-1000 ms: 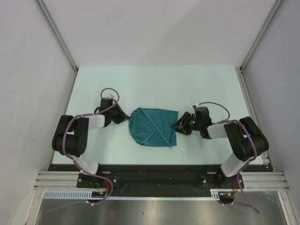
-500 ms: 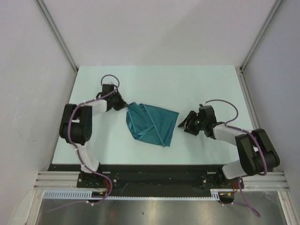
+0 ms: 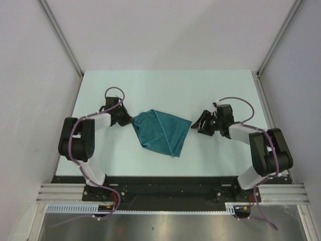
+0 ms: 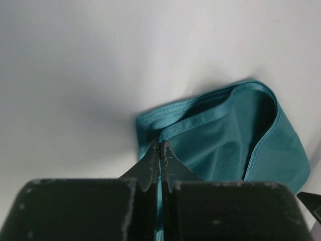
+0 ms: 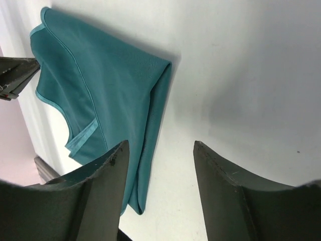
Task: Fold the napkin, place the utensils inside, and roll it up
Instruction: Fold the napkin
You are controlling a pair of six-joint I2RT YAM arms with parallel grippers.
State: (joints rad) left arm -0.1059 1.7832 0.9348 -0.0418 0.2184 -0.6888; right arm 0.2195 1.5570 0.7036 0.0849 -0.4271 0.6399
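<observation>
The teal napkin (image 3: 161, 131) lies folded over in the middle of the table. My left gripper (image 3: 129, 120) is at its left corner, shut on a hemmed edge of the cloth (image 4: 210, 135); in the left wrist view the tips (image 4: 160, 145) meet with fabric between them. My right gripper (image 3: 196, 125) is open and empty just right of the napkin's right fold (image 5: 100, 100), its fingers (image 5: 108, 165) apart over bare table. The spoon is not in view.
The pale table (image 3: 165, 85) is walled in by grey panels left and right, with metal posts at the back corners (image 3: 80, 73). A black rail (image 3: 165, 181) runs along the near edge by the arm bases.
My left gripper has pulled the napkin's left corner up and left, changing its outline. My right gripper has drawn back to the right, away from the cloth, and turned.
</observation>
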